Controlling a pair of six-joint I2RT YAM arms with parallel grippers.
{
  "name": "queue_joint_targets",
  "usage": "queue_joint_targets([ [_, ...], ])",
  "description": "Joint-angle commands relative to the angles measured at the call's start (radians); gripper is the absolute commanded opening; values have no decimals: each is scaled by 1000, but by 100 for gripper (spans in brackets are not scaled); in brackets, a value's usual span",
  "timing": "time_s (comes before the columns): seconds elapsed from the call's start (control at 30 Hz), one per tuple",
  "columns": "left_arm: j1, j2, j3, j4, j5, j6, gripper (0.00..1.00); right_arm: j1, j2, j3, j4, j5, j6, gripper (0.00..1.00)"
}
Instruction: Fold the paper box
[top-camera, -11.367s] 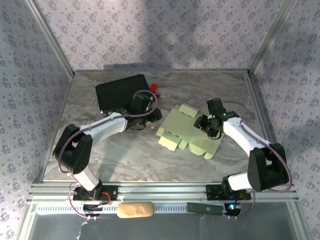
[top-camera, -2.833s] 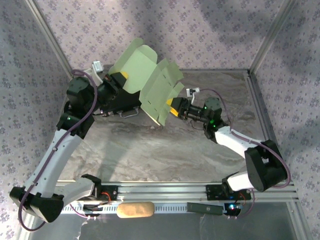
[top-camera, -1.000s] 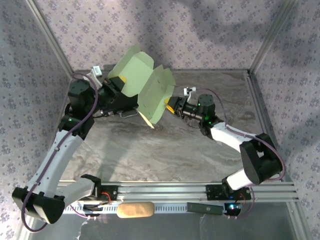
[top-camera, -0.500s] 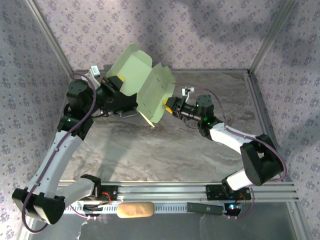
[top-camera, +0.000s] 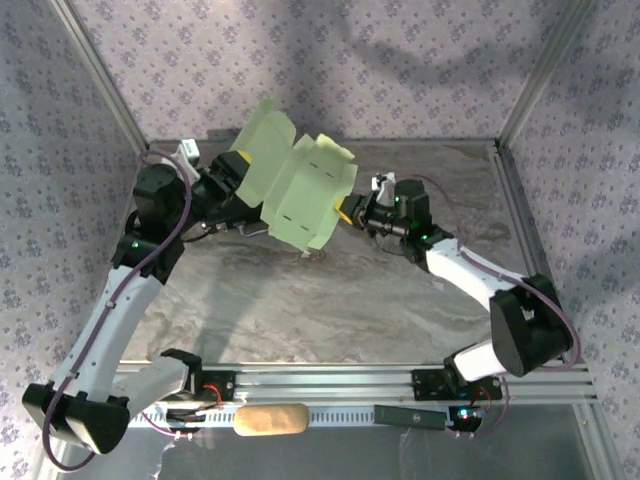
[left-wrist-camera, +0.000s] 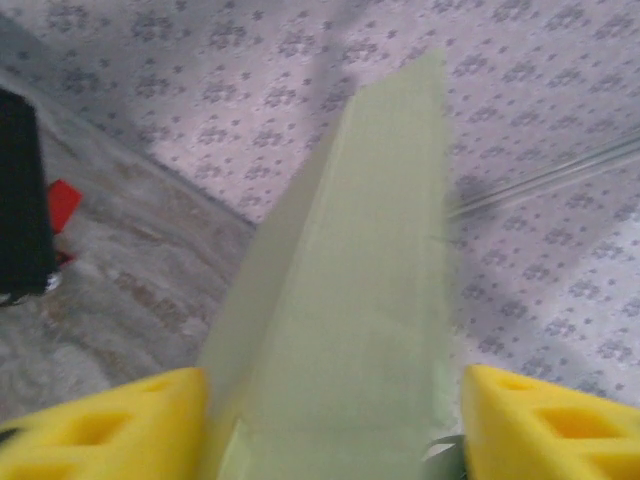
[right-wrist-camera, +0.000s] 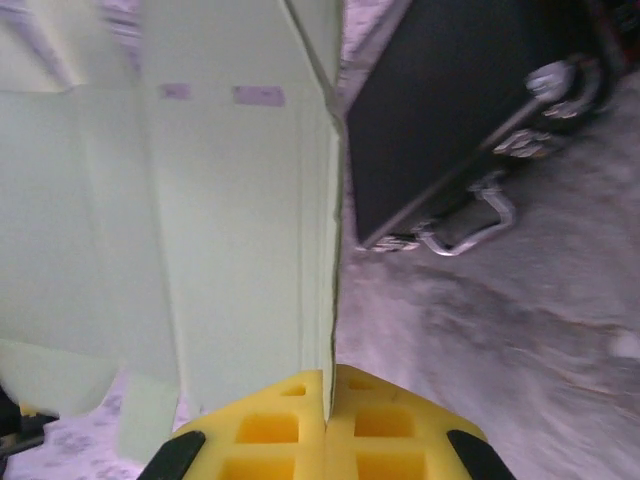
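The paper box (top-camera: 300, 195) is a pale green card cutout, part-folded and held up in the air over the back of the table. My right gripper (top-camera: 345, 212) is shut on its lower right edge. In the right wrist view the yellow pads (right-wrist-camera: 270, 430) pinch the thin card edge (right-wrist-camera: 200, 220). My left gripper (top-camera: 237, 165) sits at the cutout's left flap and is open. In the left wrist view its yellow fingers (left-wrist-camera: 120, 420) stand wide apart with a green panel (left-wrist-camera: 360, 300) lying between them.
A black case (right-wrist-camera: 450, 110) with a metal handle (right-wrist-camera: 470, 225) lies on the table behind and below the card, partly hidden by the left arm (top-camera: 150, 240). A small red thing (left-wrist-camera: 62, 205) lies beside the case. Wallpapered walls and metal posts close in the back and sides.
My left gripper has opened and let go of the flap. The right gripper has closed fully on the card's edge. The cutout has swung flatter and toward the right.
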Motion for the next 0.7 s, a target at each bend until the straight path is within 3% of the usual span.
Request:
queue_joint_targets([
  [0.0, 5, -67, 85, -207, -69, 112, 81, -32, -79, 194, -558, 29, -362, 0],
  [0.1, 3, -104, 91, -325, -124, 172, 84, -36, -81, 351, -927, 90, -646, 0],
  [0.23, -6, -132, 55, -392, -171, 207, 83, -25, -125, 405, -1166, 125, -815, 0],
  [0.37, -32, -146, 25, -395, -198, 223, 81, 11, -195, 346, -1249, 188, -808, 0],
  [0.47, -70, -139, 23, -400, -220, 239, 80, 31, -207, 302, -1304, 327, -807, 0],
  [0.67, -145, -83, -3, -372, -219, 259, 77, -5, -42, 389, -1382, 560, -876, 0],
])
